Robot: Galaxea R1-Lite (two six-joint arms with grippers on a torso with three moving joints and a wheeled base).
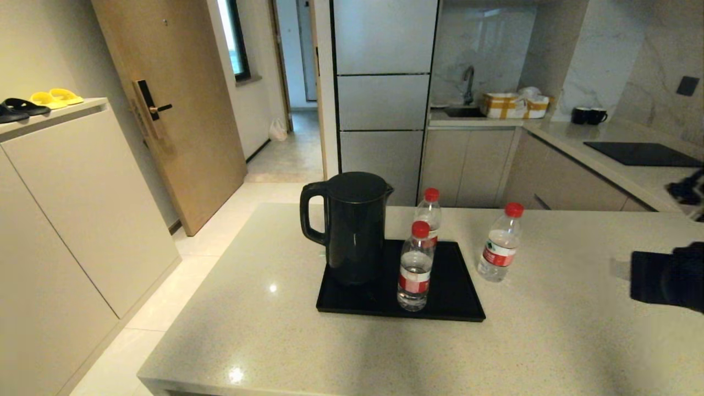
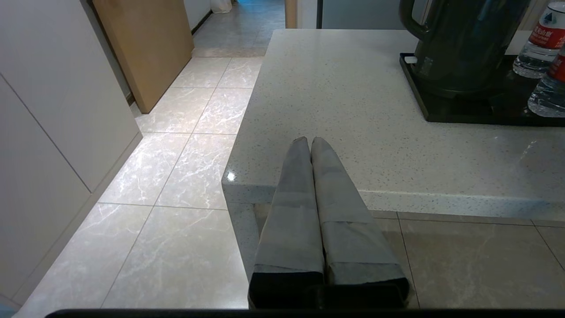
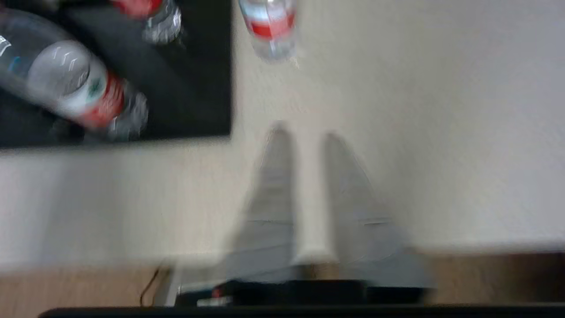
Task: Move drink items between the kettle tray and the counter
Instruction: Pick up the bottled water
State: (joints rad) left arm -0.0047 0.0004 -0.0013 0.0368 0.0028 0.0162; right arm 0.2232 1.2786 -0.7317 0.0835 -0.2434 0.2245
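A black kettle (image 1: 352, 225) stands on the left half of the black kettle tray (image 1: 456, 308), in the middle of the speckled counter (image 1: 550, 341). Two red-capped clear bottles stand on the tray: one near its front (image 1: 415, 269), one behind that (image 1: 430, 215). A third bottle (image 1: 499, 245) stands on the counter just right of the tray. My right arm (image 1: 668, 278) hangs over the counter's right end. In the right wrist view, my right gripper (image 3: 304, 132) is open and empty, short of the lone bottle (image 3: 269, 31). My left gripper (image 2: 310, 140) is shut and parked low by the counter's front left corner.
Behind on the right runs a second counter with a flush black cooktop (image 1: 643, 154), two black mugs (image 1: 588, 115), yellow-and-white boxes (image 1: 514, 105) and a sink tap (image 1: 468, 82). Tiled floor (image 1: 165, 297), a cabinet and a wooden door (image 1: 181, 110) lie to the left.
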